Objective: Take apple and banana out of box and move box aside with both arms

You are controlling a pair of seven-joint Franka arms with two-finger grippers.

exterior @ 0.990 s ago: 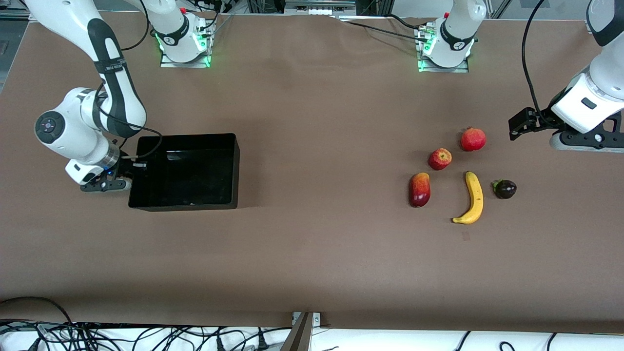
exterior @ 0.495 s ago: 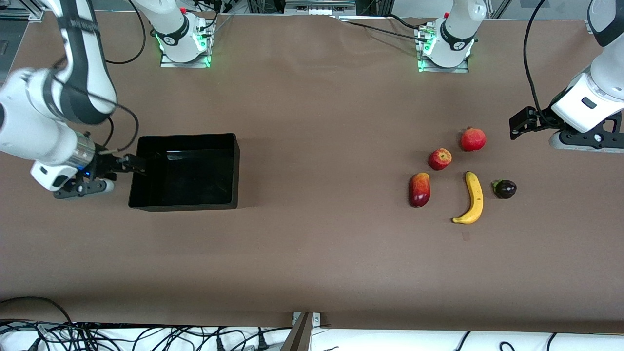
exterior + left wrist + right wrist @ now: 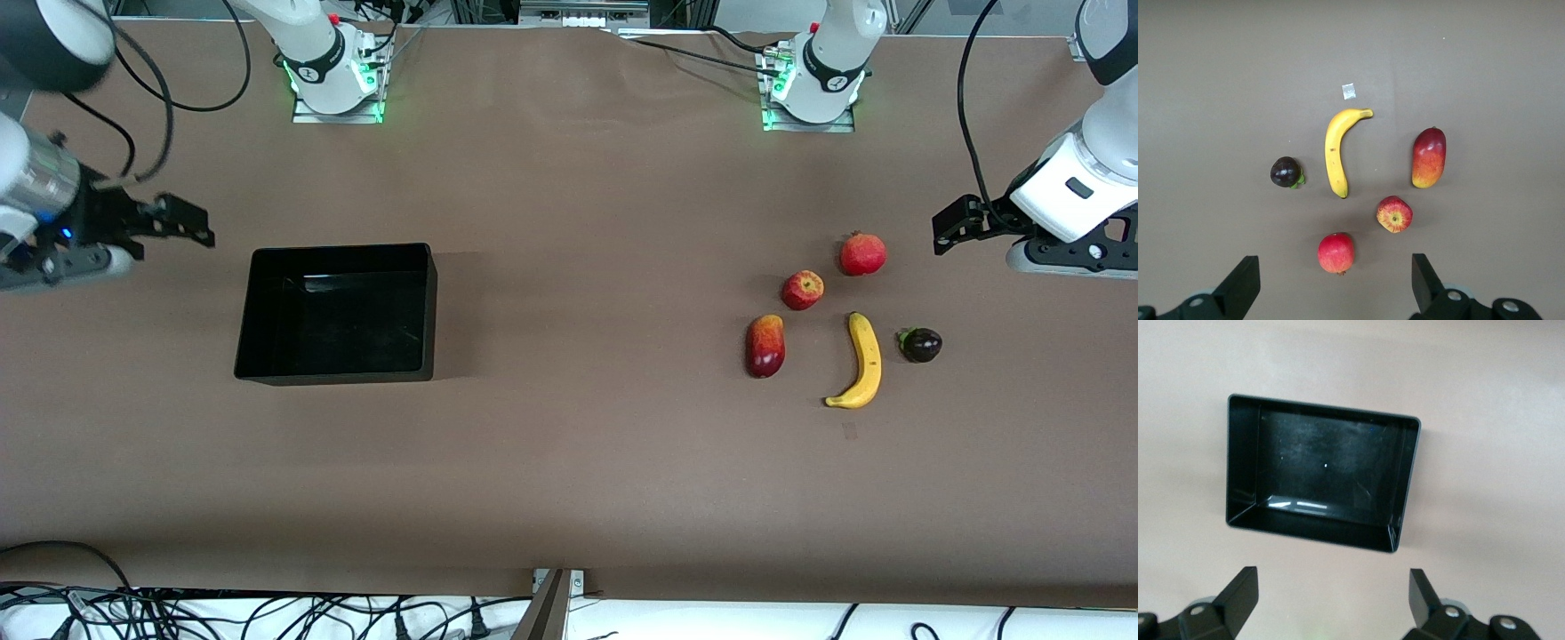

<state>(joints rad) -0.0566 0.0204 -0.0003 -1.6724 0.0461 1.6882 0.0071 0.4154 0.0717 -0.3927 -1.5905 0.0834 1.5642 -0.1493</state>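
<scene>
As the front view shows, the box [image 3: 338, 313] sits empty toward the right arm's end, with the apple [image 3: 803, 290] and banana [image 3: 858, 360] on the table; the task appears complete. Left wrist view: left gripper [image 3: 1331, 287] spread wide, holding nothing, above the fruit. Right wrist view: right gripper [image 3: 1331, 603] likewise agape, empty, over the box.

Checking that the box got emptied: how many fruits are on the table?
5, all on the table toward the left arm's end: small streaked red apple, curved yellow banana, crowned red fruit, oblong red-yellow fruit, dark purple fruit.
</scene>
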